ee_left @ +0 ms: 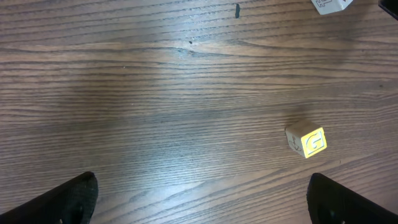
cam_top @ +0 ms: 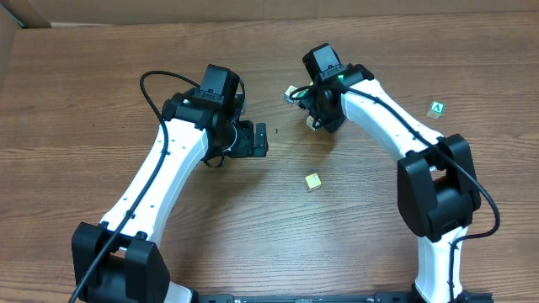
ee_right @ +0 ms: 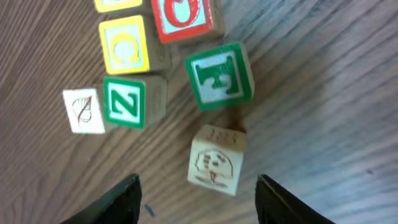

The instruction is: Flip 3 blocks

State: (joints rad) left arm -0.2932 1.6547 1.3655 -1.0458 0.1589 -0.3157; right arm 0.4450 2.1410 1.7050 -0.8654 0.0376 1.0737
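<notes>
The right gripper (ee_right: 198,194) is hovering low over a cluster of blocks with its jaws spread and nothing between them. It is lining up on the pale picture block (ee_right: 214,163), which is sitting on the tabletop (ee_right: 329,118) just ahead of the fingertips and just beside the green F block (ee_right: 219,74). The block is lying slightly askew to the jaws. It is probably being approached from the open side because the green Z block (ee_right: 127,102), the white leaf block (ee_right: 84,111) and the yellow C block (ee_right: 124,43) are crowding the far side and leaving little room there. The left gripper (ee_left: 200,202) is hanging over bare wood, jaws released as wide as they go and grasping nothing, apparently keeping out of the way. The yellow G block (ee_left: 306,142) is resting alone, well apart from the cluster, which is leaving it easy to reach from either side. No block is being lifted, so the flipping is looking unfinished.
</notes>
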